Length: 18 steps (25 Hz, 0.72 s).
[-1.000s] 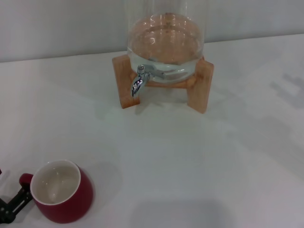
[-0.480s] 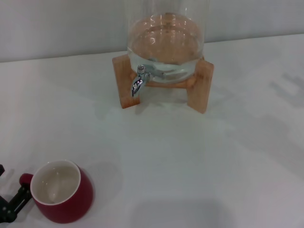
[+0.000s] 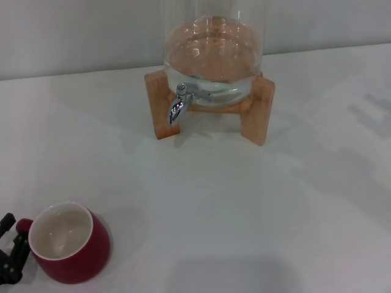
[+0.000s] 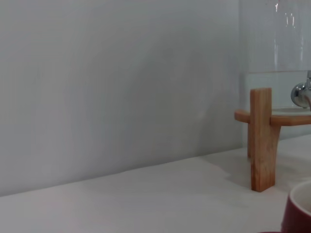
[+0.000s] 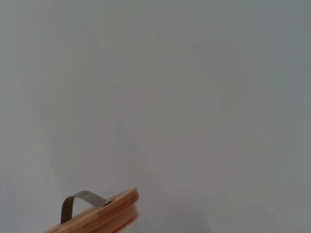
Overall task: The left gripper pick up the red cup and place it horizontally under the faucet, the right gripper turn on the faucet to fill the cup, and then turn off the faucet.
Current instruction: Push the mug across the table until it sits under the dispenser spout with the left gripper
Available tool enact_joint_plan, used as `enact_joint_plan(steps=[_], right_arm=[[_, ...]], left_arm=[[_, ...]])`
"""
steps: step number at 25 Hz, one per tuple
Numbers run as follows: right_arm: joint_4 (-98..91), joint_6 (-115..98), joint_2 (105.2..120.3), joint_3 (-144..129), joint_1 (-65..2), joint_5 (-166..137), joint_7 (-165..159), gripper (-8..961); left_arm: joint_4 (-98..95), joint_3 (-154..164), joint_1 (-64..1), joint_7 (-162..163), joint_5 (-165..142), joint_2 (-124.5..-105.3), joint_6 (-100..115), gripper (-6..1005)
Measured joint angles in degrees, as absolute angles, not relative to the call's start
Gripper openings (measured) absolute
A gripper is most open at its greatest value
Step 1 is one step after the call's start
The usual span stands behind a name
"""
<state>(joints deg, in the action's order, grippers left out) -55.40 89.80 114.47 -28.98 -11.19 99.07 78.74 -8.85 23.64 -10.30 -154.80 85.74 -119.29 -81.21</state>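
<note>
Looking largest first: white table (image 3: 256, 207), then glass dispenser jar (image 3: 214, 49) on its wooden stand (image 3: 256, 113) at 12 o'clock of the head view, the faucet (image 3: 178, 107) poking out toward 6–7 o'clock, spout down. The red cup (image 3: 64, 244) sits at about 8 o'clock near the table's front-left corner, upright, mouth facing up and toward the camera, well apart from the faucet. From the cup, the faucet lies toward 1 o'clock. The left gripper (image 3: 11, 256) is at the cup's 9 o'clock, touching the handle; cannot tell if it's clenched on it. Right gripper not in view, so left arm is nearer. Carry path judged: up toward 1 o'clock.
</note>
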Motion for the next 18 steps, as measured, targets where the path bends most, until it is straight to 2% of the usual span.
enact_joint_plan(steps=[10,18], right_arm=[[-55.3,89.8,114.52,-29.0,-11.2,99.1,78.7,657],[-55.2,89.9,114.50,-29.0,-10.9,99.1,78.8,658]], left_arm=[[-8.7,23.6,-10.5,-154.7,85.7,-119.30,-81.4,181],[-9.1,23.2,-11.1,-155.0,86.3,-119.36,-83.3,128]])
